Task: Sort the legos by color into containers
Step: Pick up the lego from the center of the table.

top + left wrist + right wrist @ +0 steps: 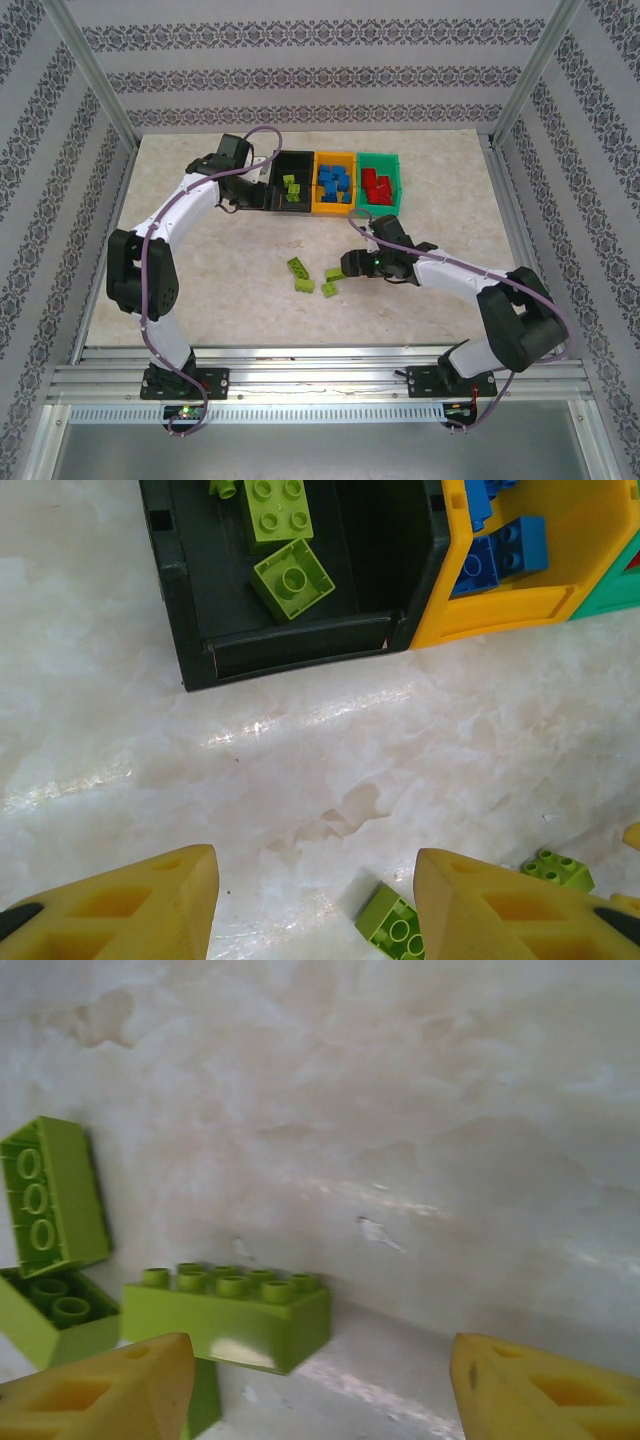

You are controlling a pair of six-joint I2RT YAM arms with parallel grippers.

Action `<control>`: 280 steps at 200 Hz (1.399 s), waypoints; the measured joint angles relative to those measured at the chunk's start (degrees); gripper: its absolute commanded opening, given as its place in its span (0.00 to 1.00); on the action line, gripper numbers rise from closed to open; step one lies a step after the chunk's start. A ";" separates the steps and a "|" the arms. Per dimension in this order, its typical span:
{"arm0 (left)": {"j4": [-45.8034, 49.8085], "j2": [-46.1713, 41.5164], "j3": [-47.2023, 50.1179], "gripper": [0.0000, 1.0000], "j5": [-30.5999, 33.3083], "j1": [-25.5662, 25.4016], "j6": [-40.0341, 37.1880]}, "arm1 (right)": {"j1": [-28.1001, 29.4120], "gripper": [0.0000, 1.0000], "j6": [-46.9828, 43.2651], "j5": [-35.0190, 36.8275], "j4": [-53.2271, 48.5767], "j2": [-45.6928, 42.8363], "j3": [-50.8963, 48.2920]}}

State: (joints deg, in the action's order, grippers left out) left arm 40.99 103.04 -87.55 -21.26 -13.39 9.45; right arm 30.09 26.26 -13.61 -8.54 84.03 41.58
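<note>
sorting looks close to done: three bins stand in a row at 12 o'clock on the bench (240, 310). the black bin (300, 165) holds lime bricks (292, 577), the orange-yellow bin (335, 209) blue bricks (335, 182), and the green bin (392, 160) red bricks (376, 184). a few loose lime bricks (300, 275) lie mid-bench, at 6 o'clock of the bins and well apart from them.

the right arm (450, 275) sits low at that cluster's 3 o'clock, jaws wide and empty, likely lining up on the long brick (235, 1310). that brick lies on its side, toward 10 o'clock of the gap, just beside two overturned ones.

the left arm (190, 205) hangs at the black bin's 9 o'clock, jaws apart with nothing between, a stance suited to reaching bin or bricks. the bricks look glossy, hard, and small beside the bins.
</note>
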 measured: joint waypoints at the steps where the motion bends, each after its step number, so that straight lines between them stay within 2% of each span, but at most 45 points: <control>1: 0.00 0.00 0.00 0.55 0.02 0.00 -0.02 | 0.17 0.70 0.04 0.00 0.00 0.11 0.11; 53: 0.00 0.00 0.00 0.54 0.55 0.00 -0.26 | 4.76 0.80 0.35 0.87 -3.17 5.81 6.19; 143: 0.02 0.00 0.00 0.54 1.22 0.00 -1.38 | 10.71 0.80 -3.37 7.41 -13.29 14.51 15.65; 172: 0.04 0.00 0.00 0.55 1.62 0.00 -1.73 | 11.34 0.77 -3.80 8.46 -15.06 16.28 16.50; 223: 0.04 0.00 0.00 0.55 1.86 0.00 -1.73 | 11.34 0.63 -4.33 9.38 -15.47 16.17 17.05; 280: 0.07 0.00 0.00 0.55 2.05 0.00 -1.75 | 9.68 0.60 -5.31 10.75 -15.41 11.78 17.03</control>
State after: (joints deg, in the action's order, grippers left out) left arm 41.06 103.04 -87.55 -19.20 -13.39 7.70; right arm 39.77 20.95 -2.85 -23.94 95.81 58.61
